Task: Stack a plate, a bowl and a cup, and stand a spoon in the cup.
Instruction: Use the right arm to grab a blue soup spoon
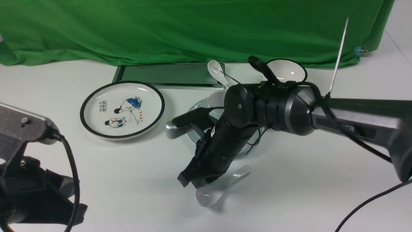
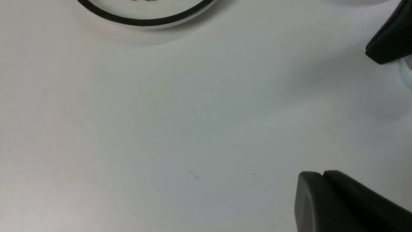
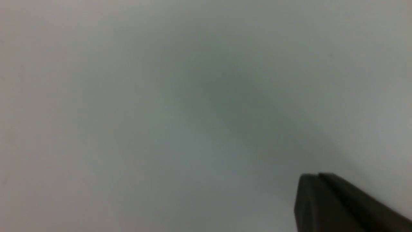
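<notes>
The plain white spoon (image 1: 220,188) lies on the table near the front centre, its handle pointing back and to the right. My right gripper (image 1: 192,181) is low beside its scoop end, jaws together and empty; the right wrist view shows only blurred table around the fingertips (image 3: 317,175). Behind the right arm, a pale plate (image 1: 192,138), a bowl rim (image 1: 200,104) and a small cup (image 1: 217,99) appear to be stacked, mostly hidden. My left gripper (image 1: 75,214) rests at the front left, jaws together and empty (image 2: 322,174).
A black-rimmed plate with cartoon figures (image 1: 96,96) sits at the left; its rim shows in the left wrist view (image 2: 145,20). A second white spoon (image 1: 215,69) and a black-rimmed bowl (image 1: 286,71) are at the back, near a dark flat tray (image 1: 161,74) and a green cloth.
</notes>
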Robot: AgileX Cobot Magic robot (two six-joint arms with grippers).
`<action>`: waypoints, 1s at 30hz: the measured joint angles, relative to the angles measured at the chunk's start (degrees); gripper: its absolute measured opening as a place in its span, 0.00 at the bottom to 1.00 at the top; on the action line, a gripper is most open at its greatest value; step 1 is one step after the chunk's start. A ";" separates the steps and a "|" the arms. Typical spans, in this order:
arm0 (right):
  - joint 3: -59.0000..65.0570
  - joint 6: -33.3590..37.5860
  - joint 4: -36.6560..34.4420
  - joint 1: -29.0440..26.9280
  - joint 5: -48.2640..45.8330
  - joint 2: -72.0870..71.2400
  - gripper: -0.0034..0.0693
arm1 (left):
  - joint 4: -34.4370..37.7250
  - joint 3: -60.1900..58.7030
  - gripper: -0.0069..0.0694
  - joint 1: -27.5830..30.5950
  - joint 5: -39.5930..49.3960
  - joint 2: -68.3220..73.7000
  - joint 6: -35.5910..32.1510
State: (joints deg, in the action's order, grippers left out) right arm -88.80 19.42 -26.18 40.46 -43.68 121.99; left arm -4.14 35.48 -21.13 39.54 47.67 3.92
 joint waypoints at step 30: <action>3.65 -12.51 16.05 -4.28 -13.51 -4.58 0.54 | -0.26 0.00 0.04 0.00 0.54 0.00 0.00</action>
State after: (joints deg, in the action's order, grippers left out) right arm -85.16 6.92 -10.13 36.18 -57.19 117.41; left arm -4.40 35.48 -21.13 40.09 47.67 3.92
